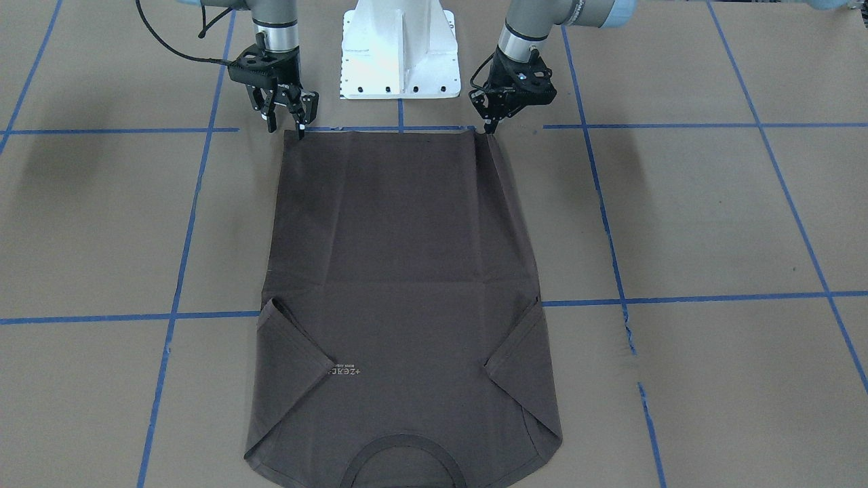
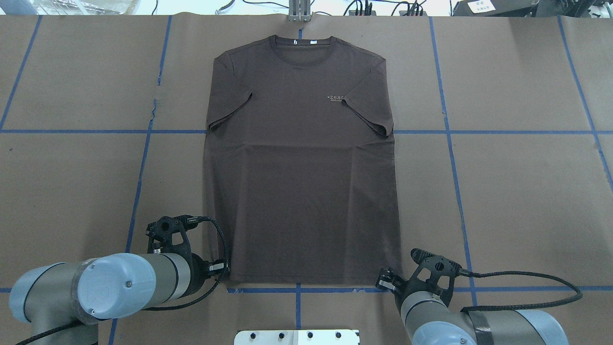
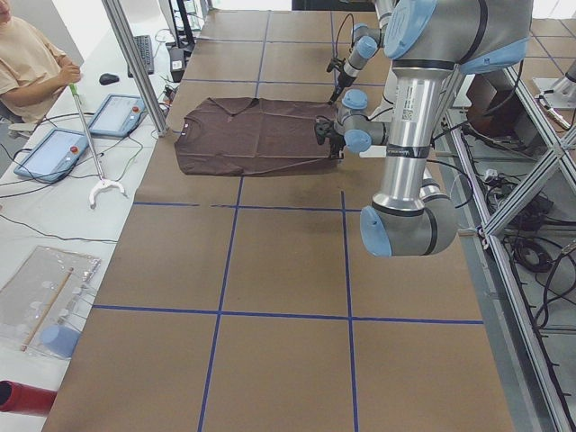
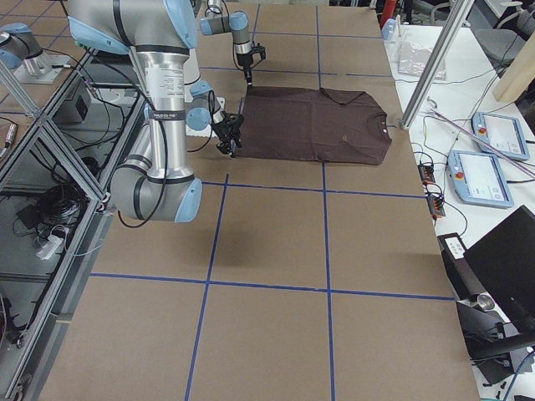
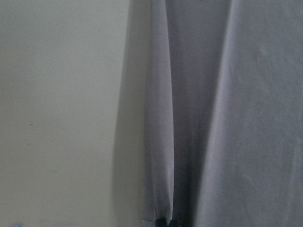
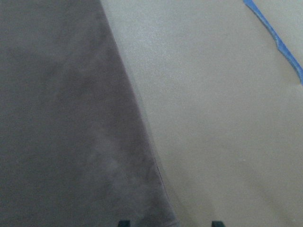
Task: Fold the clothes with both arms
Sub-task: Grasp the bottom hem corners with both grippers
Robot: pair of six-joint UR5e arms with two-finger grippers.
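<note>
Brown paper (image 2: 503, 191) gridded with blue tape (image 2: 459, 201) covers the table, and a dark T-shirt (image 2: 301, 191) lies flat at its middle, chest up, hem nearest the robot and collar (image 2: 300, 48) at the far edge. Both sleeves lie angled in over the chest.

At the hem's left corner, the left gripper (image 1: 489, 127) is clamped on the cloth. Its wrist camera shows the dark fingertips (image 5: 162, 222) pressed together at the foot of a raised ridge of fabric. At the hem's right corner, the right gripper (image 1: 285, 125) stands with its fingers apart. Its wrist camera shows the two fingertips (image 6: 217, 223) straddling the shirt's side edge, one over cloth and one over bare paper.

From overhead both wrists hide the fingertips, but the white neck tags (image 2: 313, 42) and the pale chest logo (image 2: 335, 98) show plainly. The front camera cuts the collar at its bottom edge. Only the left side camera takes in a seated person (image 3: 31, 58) beside two tablets (image 3: 115, 114), beyond the table's far edge.
</note>
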